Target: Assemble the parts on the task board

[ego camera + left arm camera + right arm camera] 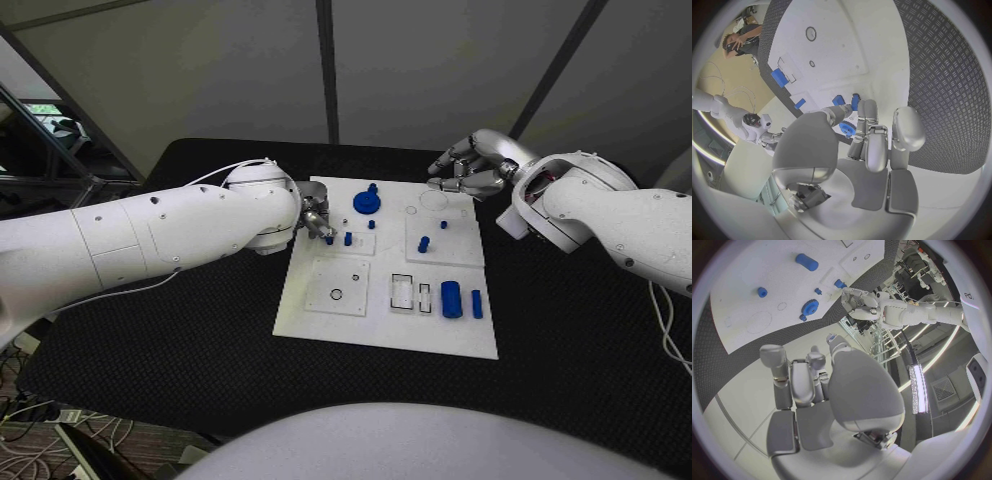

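The white task board (325, 320) lies mid-table. My left hand (313, 217) hangs over its far left part, fingertips (866, 106) down beside two short blue pegs (330, 239) (348, 238), thumb and finger closed on one of them. A blue gear (368, 202) (847, 129) stands just beyond them. More pegs (424, 243) (443, 225) stand on the far right plate. A thick blue cylinder (451, 299) (807, 262) and a thin one (477, 303) lie at the near right. My right hand (470, 170) hovers off the board's far right corner, fingers loosely bent and holding nothing.
Empty recesses sit in the board: a round hole (336, 295) at the near left, two rectangular slots (401, 291) beside the cylinders, a shallow ring (433, 200) at the far right. Black matting (173, 340) surrounds the board on all sides.
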Robot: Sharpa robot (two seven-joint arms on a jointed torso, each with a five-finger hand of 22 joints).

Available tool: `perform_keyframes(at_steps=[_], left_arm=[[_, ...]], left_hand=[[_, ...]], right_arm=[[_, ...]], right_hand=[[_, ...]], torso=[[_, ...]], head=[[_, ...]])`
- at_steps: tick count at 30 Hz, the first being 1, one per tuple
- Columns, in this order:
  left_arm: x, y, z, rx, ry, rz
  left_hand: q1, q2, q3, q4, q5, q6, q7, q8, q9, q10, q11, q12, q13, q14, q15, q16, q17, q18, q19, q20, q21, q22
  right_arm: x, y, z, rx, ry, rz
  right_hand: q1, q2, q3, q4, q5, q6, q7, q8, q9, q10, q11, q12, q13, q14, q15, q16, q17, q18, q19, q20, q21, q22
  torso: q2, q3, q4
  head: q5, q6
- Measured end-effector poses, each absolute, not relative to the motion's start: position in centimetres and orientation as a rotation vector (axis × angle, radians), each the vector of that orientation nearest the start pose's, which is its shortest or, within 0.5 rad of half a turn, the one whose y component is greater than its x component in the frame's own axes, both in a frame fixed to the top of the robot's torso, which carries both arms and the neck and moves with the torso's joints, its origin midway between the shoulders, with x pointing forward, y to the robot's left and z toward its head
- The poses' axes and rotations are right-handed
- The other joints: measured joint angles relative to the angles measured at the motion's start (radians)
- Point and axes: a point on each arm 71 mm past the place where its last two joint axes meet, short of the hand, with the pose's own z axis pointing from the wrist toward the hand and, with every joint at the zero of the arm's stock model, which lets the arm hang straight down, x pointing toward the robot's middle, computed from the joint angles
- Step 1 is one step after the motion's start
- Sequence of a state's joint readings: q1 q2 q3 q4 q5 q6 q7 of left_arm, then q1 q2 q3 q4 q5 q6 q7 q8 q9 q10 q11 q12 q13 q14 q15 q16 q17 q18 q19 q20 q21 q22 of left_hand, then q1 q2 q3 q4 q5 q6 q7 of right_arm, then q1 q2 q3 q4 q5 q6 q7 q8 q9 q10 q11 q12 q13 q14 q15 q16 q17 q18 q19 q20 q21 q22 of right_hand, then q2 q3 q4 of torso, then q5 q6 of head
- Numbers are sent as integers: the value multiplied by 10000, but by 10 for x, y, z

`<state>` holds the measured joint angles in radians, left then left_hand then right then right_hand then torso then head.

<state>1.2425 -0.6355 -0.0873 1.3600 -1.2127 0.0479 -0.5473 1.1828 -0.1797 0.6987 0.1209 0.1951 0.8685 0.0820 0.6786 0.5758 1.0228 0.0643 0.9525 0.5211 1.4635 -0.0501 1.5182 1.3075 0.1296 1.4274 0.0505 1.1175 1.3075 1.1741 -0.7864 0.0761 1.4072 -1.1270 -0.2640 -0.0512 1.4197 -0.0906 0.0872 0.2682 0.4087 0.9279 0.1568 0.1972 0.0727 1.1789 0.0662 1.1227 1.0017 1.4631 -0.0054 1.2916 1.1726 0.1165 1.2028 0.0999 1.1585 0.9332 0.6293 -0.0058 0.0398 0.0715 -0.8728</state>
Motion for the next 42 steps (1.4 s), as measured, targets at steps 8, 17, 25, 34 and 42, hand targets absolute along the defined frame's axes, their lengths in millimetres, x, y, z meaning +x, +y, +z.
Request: perform_keyframes(at_steps=[8, 17, 25, 34, 42], left_arm=[[510, 163, -225, -735, 21934, -3051], [511, 164, -226, -724, 21999, -3017], [511, 163, -228, -722, 22118, -2995], [513, 163, -228, -748, 22165, -2939], [514, 162, -230, -816, 22171, -2896]], left_hand=[[1, 1, 10, -10, 56, 0, 1, -1, 9, 0, -1, 0, -1, 0, 0, 0, 0, 0, 3, -3, 0, 0], [-279, -28, 199, -298, 55, 130, -131, 74, 51, 198, 20, 225, 281, 31, -40, 76, 0, -1, 39, -40, 174, 0], [-842, -133, 332, -699, 45, 339, -344, 36, 22, 551, -207, 414, 568, 35, -179, 122, 0, 1, 116, -111, 474, 0], [-1017, -93, 209, -798, 44, 466, -466, -19, 7, 880, -305, 693, 981, 1, -216, 269, 0, 4, 271, -164, 968, 0], [-1175, -46, -50, -647, 44, 541, -464, -50, -7, 999, -396, 737, 1038, 37, -252, 269, 0, 5, 306, -200, 1008, 0]], right_arm=[[517, -208, -168, 1964, 16993, 8298], [517, -209, -168, 1968, 16993, 8289], [517, -209, -168, 1966, 16994, 8292], [517, -209, -168, 1971, 16993, 8281], [517, -209, -168, 1969, 16993, 8285]], right_hand=[[0, 0, 0, 0, 0, 0, 0, 0, 0, 0, 0, 0, 0, 0, 0, 0, 0, 0, 0, 0, 0, 0], [0, 0, 0, 0, 0, 0, 0, 0, 0, 0, 0, 0, 0, 0, 0, 0, 0, 0, 0, 0, 0, 0], [0, 0, 0, 0, 0, 0, 0, 0, 0, 0, 0, 0, 0, 0, 0, 0, 1, 0, 0, 0, 0, 0], [0, 0, 28, 28, 0, 0, 0, -1, 0, -38, -38, 0, 0, 0, 0, 0, 0, 0, 0, 0, 0, -14], [0, 0, 28, 28, 0, -1, -1, -1, 0, -37, -37, 0, -1, 0, 0, 0, 0, 0, 0, 0, 0, -13]], torso=[[5, 2, -1], [7, 7, -1], [6, 11, -7], [6, 10, -12], [7, 7, -10]], head=[[-7, 0], [-19, 0], [-21, 0], [-44, 0], [-57, 0]])
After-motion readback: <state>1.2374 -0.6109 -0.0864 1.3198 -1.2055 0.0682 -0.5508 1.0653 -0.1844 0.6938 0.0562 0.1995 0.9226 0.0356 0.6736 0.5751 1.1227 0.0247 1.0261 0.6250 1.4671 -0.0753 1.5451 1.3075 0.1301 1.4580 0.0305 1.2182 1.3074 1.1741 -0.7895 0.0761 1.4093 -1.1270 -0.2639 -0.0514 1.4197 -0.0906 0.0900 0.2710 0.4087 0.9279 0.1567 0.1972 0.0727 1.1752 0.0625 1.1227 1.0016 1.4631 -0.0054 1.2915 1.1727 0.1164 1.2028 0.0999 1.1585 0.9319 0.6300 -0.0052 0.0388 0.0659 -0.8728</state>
